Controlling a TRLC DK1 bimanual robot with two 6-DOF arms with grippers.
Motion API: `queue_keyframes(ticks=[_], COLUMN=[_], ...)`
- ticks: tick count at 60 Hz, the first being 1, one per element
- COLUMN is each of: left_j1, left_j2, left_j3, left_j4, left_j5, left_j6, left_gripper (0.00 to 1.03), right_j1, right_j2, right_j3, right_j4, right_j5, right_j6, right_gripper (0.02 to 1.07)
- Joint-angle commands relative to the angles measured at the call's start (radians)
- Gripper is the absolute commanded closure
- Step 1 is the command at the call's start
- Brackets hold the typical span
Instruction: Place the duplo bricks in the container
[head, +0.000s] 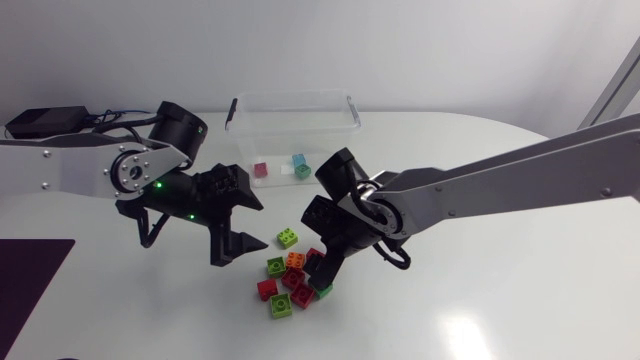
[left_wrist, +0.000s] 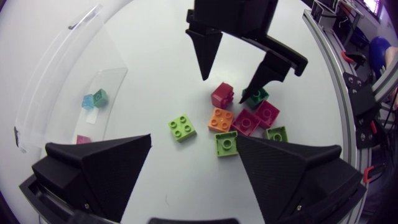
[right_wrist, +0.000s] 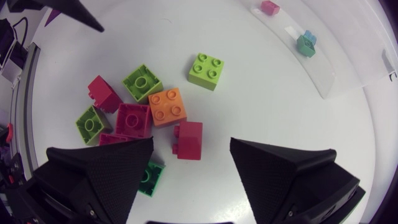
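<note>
Several duplo bricks lie in a cluster on the white table: a lime one (head: 288, 238) (right_wrist: 206, 70), an orange one (head: 295, 260) (right_wrist: 166, 106), green, magenta and red ones. My right gripper (head: 325, 272) (right_wrist: 191, 155) stands open over the cluster, a crimson brick (right_wrist: 188, 139) (left_wrist: 222, 94) between its spread fingers with gaps on both sides. My left gripper (head: 235, 228) (left_wrist: 193, 168) hangs open and empty, left of the cluster. The clear container (head: 292, 125) (right_wrist: 323, 68) at the back holds a pink brick (head: 262, 171) and a teal one (head: 300, 165).
A black box (head: 45, 122) with cables sits at the back left corner. A dark mat (head: 30, 275) lies at the table's left front. The bare table top (head: 480, 300) stretches to the right of the cluster.
</note>
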Motion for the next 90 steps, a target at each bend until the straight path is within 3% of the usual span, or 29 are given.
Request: queue_keyframes(ticks=[1,3,5,16,31,35,44,53,72,76,81,90], left_j1=[-0.01,-0.013,-0.014,-0.034,-0.039,-0.039,-0.048,-0.057,-0.094,-0.102,-0.111,-0.128], left_j2=[-0.018,-0.018,-0.02,-0.023,-0.04,-0.04,-0.04,-0.04,-0.028,-0.026,-0.025,-0.014], left_j3=[-0.025,-0.028,-0.029,-0.046,-0.068,-0.071,-0.083,-0.091,-0.131,-0.137,-0.148,-0.171], left_j4=[-0.017,-0.029,-0.032,-0.053,-0.075,-0.086,-0.099,-0.109,-0.109,-0.109,-0.106,-0.098], left_j5=[0.008,0.01,0.01,0.008,0.008,0.008,0.007,0.005,-0.021,-0.027,-0.044,-0.079], left_j6=[0.038,0.044,0.044,0.051,0.064,0.067,0.068,0.068,0.07,0.068,0.064,0.042], left_gripper=[0.11,0.13,0.13,0.18,0.21,0.28,0.29,0.38,0.39,0.45,0.46,0.62], right_j1=[0.008,0.007,0.007,0.008,0.019,0.019,0.017,0.008,-0.053,-0.069,-0.085,-0.116], right_j2=[0.027,0.032,0.034,0.047,0.058,0.054,0.018,-0.04,-0.232,-0.259,-0.279,-0.292], right_j3=[0.018,0.02,0.02,0.012,0.01,0.009,-0.003,-0.034,-0.026,-0.005,0.024,0.09], right_j4=[0.01,0.007,0.006,0.004,0.002,0.001,-0.008,-0.01,-0.079,-0.1,-0.122,-0.136], right_j5=[-0.002,-0.002,-0.002,0.001,0.015,0.021,0.023,0.023,0.038,0.041,0.049,0.069], right_j6=[0.006,0.007,0.007,0.004,0.004,0.006,0.009,0.013,0.012,0.01,0.004,-0.004], right_gripper=[0.37,0.49,0.53,0.69,0.71,0.74,0.75,0.78,0.77,0.77,0.77,0.77])
